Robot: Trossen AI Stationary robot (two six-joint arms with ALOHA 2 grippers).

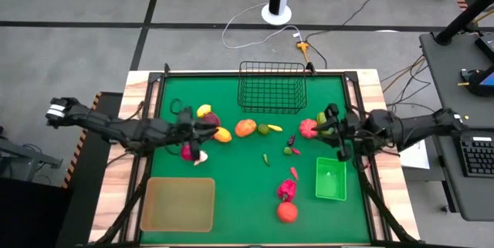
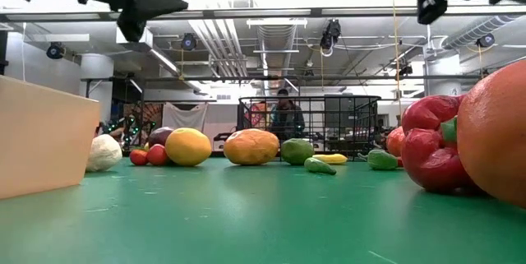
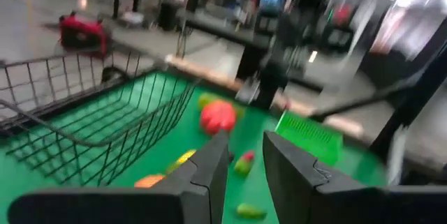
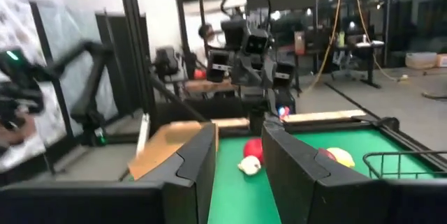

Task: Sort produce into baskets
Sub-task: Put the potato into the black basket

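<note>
Both arms hang above the mat with nothing in their jaws, so the next move turns on which piece lies under which gripper. The left gripper [image 1: 194, 130] hovers over the cluster on its own side: its fingers stand slightly apart with only a narrow gap between them and nothing in it, and the dark red piece [image 1: 187, 152] with the white piece [image 1: 200, 158] lies just below it toward the near edge, while the lemon [image 1: 204, 110] and the yellow-orange fruit [image 1: 223, 134] sit close on its far and inner sides. The right gripper [image 1: 336, 129] is likewise narrowly parted and empty; the pink piece [image 1: 308, 127] lies just beside it toward the centre, and the green bin [image 1: 331, 178] sits right below it toward the near edge, a short carry. The wire basket [image 1: 272, 86] stands at the far edge between the two arms; the tan tray [image 1: 177, 203] lies near the left arm's corner. The orange [image 1: 287, 212] and red pepper [image 1: 285, 189] at the near edge are closer to the right arm. My judgement: the pink piece is the right arm's easiest pick, a short reach sideways; each gripper would need to open wider first.
</note>
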